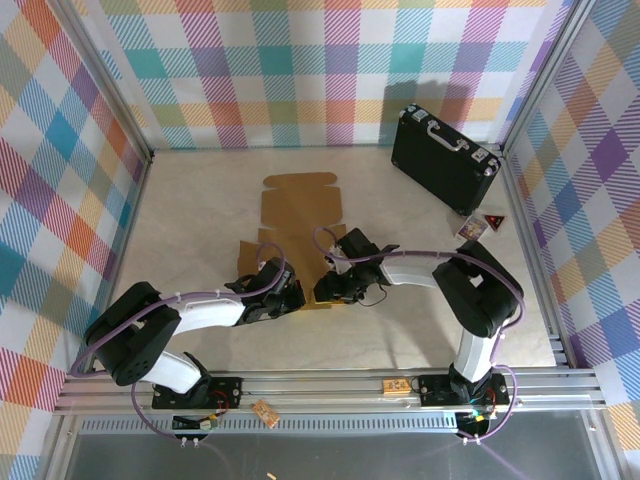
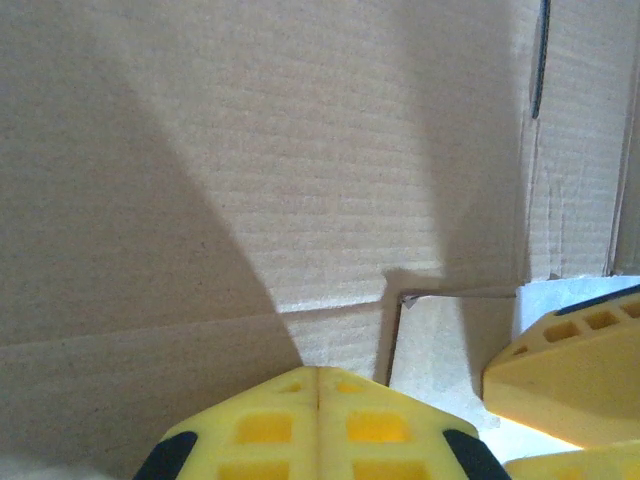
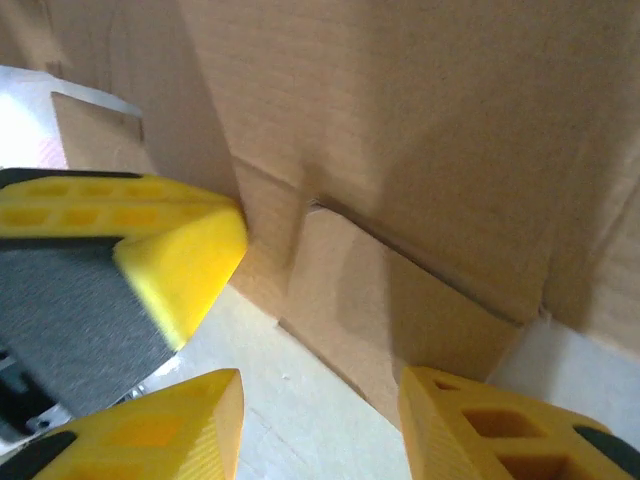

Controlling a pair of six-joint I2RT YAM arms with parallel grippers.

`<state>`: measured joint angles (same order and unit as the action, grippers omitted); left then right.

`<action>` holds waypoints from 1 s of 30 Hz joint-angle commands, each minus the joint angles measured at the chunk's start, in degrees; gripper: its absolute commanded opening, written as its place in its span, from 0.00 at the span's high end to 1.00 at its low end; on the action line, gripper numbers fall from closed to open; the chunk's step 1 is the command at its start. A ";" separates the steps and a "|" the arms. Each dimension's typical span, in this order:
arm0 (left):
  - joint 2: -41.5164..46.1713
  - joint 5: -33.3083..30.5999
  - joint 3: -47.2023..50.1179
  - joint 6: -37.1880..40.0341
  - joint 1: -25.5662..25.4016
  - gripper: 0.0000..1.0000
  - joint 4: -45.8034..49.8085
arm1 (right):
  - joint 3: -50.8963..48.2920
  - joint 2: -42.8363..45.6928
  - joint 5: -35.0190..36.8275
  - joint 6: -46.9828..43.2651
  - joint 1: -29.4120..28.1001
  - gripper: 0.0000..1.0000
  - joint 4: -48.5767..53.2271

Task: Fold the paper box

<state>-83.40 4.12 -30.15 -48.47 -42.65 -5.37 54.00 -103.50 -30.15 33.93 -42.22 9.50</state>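
Quick look at where things sit: the paper box (image 1: 297, 215) is lying on the worktop (image 1: 200, 200), mostly opened out as a brown sheet, about in the middle. The overhead view is the one that gives the layout. My left tool (image 1: 290, 297) and right tool (image 1: 325, 290) are both down at the box's near edge, side by side and nearly touching each other, and my arms cover that end of the cardboard. Off to the box's far right, well apart from it, a black case (image 1: 445, 158) stands on its edge, with a couple of small cards (image 1: 480, 224) lying just on the near side of the case

What overhead doesn't give me is how the tools stand, so that comes from the wrists. On the left wrist camera my left tool (image 2: 318, 385) is pressed together with barely a gap, most likely pinching the cardboard, its tips right up against the box (image 2: 250, 180), just under a crease line. One yellow finger (image 2: 570, 375) of the other tool pokes in beside the box's cut corner

On the right wrist camera my right tool (image 3: 320, 420) is apart, its fingers (image 3: 170, 430) on either side of a small tab of the box (image 3: 420, 130). I can't tell if they touch the tab. The left tool (image 3: 150, 240) shows side-on there, tip against the cardboard
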 commanded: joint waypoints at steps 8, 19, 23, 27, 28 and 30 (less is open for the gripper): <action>0.07 -0.17 2.64 -0.51 -0.94 1.00 4.04 | 0.49 -6.18 3.64 0.70 -0.68 0.52 4.12; 0.93 -0.43 3.07 -0.76 -0.89 1.00 4.40 | -0.30 -5.02 4.77 0.40 -0.67 0.55 3.14; 1.30 -0.58 3.24 -0.77 -0.85 1.00 4.66 | 0.22 -1.64 3.26 1.56 -0.67 0.56 2.68; 1.83 -0.78 3.32 -0.92 -0.90 1.00 5.01 | 0.06 1.46 0.48 3.65 -0.85 0.58 1.30; 1.92 -0.80 3.26 -0.87 -0.86 1.00 5.08 | -0.08 1.63 -0.06 3.98 -0.93 0.58 1.08; 1.88 -0.70 3.26 -0.89 -0.89 1.00 5.01 | -0.20 1.19 -0.35 3.75 -1.17 0.59 1.18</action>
<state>-81.56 2.94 -28.62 -48.66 -42.70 -5.39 54.85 -103.04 -30.02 36.58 -42.74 10.72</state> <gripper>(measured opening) 0.060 0.416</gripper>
